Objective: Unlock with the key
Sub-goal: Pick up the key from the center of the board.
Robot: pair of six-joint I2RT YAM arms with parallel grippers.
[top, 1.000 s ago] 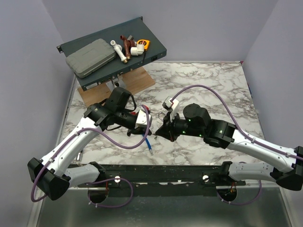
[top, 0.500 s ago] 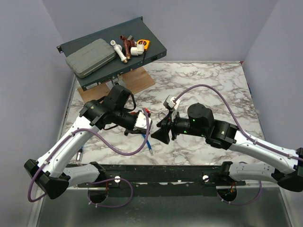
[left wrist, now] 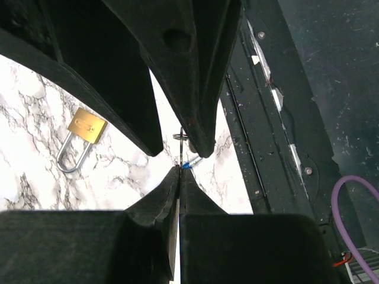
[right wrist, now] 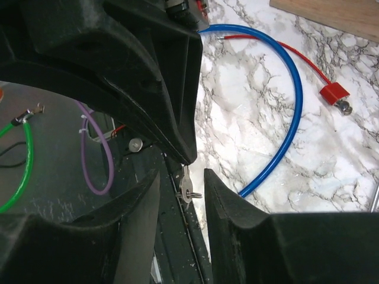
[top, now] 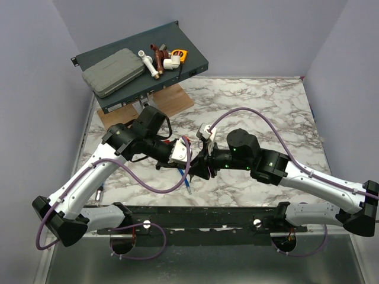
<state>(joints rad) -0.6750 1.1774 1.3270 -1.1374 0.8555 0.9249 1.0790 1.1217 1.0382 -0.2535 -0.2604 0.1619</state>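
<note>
The key is a tiny silver piece with a small ring through its head. My left gripper is shut on its blade, so in the left wrist view the key shows only edge-on. My right gripper is open, its fingers standing either side of the key's head with a gap on both sides. In the top view the two grippers meet above the table's near middle, left gripper against right gripper. The brass padlock with its silver shackle lies flat on the marble, apart from both grippers.
A blue cable curves across the marble below the grippers, with a red tag on a red wire. At the back left a dark rack case carries a grey box and fittings, over a wooden board. The black base rail runs along the near edge.
My right gripper has gone from shut to open and shifted slightly left, its fingers now either side of the key's head. My left gripper stays shut on the key.
</note>
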